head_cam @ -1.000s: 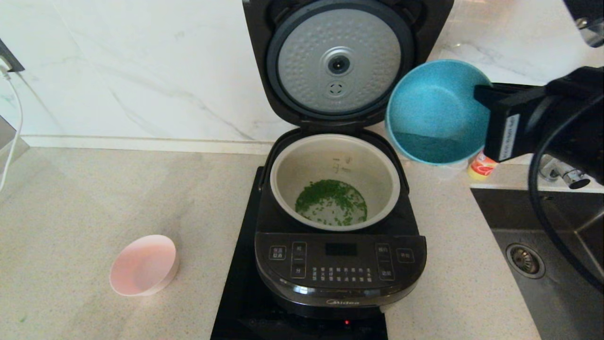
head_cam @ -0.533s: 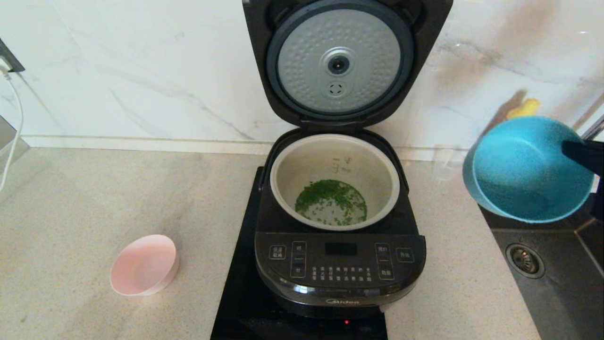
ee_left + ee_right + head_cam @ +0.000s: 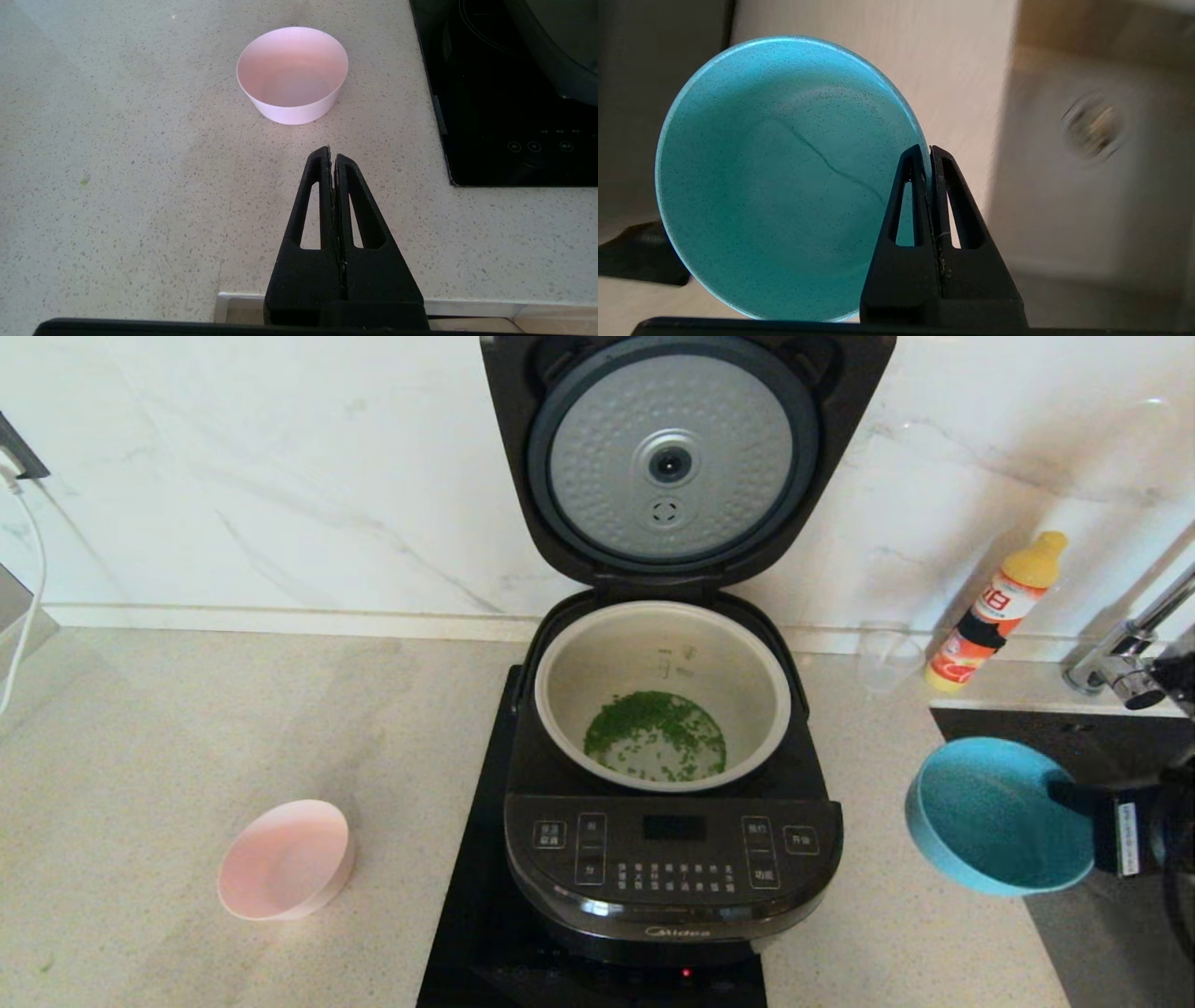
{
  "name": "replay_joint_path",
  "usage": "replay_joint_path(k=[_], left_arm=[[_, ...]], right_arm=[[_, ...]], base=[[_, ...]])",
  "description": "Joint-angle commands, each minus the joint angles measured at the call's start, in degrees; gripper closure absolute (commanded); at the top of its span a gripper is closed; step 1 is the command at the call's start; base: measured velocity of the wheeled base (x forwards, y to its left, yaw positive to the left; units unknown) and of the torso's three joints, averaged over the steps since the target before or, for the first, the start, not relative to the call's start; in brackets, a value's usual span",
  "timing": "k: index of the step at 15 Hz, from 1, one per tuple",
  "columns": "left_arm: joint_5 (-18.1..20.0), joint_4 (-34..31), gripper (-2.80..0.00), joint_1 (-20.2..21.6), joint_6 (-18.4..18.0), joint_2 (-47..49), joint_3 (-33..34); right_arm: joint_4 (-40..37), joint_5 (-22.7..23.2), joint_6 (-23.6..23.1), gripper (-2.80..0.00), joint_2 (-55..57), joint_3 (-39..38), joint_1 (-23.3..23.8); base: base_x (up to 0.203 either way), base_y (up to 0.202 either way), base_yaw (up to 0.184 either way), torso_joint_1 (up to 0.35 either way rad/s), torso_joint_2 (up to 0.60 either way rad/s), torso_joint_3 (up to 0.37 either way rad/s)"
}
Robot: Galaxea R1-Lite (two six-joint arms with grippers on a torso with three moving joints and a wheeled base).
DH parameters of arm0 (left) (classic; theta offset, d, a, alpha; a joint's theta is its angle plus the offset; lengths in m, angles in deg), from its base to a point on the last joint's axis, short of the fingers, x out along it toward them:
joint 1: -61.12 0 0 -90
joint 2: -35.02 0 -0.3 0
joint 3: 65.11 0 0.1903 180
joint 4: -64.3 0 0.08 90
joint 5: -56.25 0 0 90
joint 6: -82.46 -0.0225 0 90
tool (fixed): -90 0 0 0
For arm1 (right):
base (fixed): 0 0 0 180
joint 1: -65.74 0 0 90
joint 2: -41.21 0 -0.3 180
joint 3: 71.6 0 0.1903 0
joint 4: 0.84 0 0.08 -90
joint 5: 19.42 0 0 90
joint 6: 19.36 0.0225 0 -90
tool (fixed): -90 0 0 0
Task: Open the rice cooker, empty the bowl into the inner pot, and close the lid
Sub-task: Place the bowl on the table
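Head view, right gripper (image 3: pixel 1064 798) pinching blue bowl (image 3: pixel 994 831) rim beside sink (image 3: pixel 1111 933), orange bottle (image 3: pixel 994 611) behind, left gripper (image 3: pixel 332 156) clenched empty

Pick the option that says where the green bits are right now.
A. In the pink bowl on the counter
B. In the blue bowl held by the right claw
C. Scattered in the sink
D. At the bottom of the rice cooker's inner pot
D: the green bits lie at the bottom of the inner pot, while the blue bowl pinched by the right claw and the pink bowl both look empty.
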Motion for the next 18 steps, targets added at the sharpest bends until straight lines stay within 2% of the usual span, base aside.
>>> replay_joint_path(k=[1, 4, 7, 9, 14, 18], left_arm=[[0.0, -0.1, 0.00, 0.0, 0.0, 0.0, 0.0], [0.0, 0.0, 0.00, 0.0, 0.0, 0.0, 0.0], [0.0, -0.1, 0.00, 0.0, 0.0, 0.0, 0.0], [0.0, -0.1, 0.00, 0.0, 0.0, 0.0, 0.0], [0.0, -0.1, 0.00, 0.0, 0.0, 0.0, 0.0], [0.0, 0.0, 0.00, 0.0, 0.0, 0.0, 0.0]], right_arm=[[0.1, 3.0, 4.5, 0.00, 7.1, -1.2, 1.9], [0.7, 5.2, 6.9, 0.00, 13.2, -3.1, 2.6], [8.4, 6.5, 7.1, 0.00, 18.5, -6.8, 4.4], [11.2, 6.7, 7.0, 0.00, 19.5, -8.6, 4.7], [11.5, 6.6, 7.1, 0.00, 22.2, -9.9, 4.7], [17.2, 6.5, 7.3, 0.00, 24.4, -10.8, 4.8]], base=[[0.000, 0.000, 0.000, 0.000, 0.00, 0.000], [0.000, 0.000, 0.000, 0.000, 0.00, 0.000], [0.000, 0.000, 0.000, 0.000, 0.00, 0.000], [0.000, 0.000, 0.000, 0.000, 0.00, 0.000], [0.000, 0.000, 0.000, 0.000, 0.00, 0.000], [0.000, 0.000, 0.000, 0.000, 0.00, 0.000]])
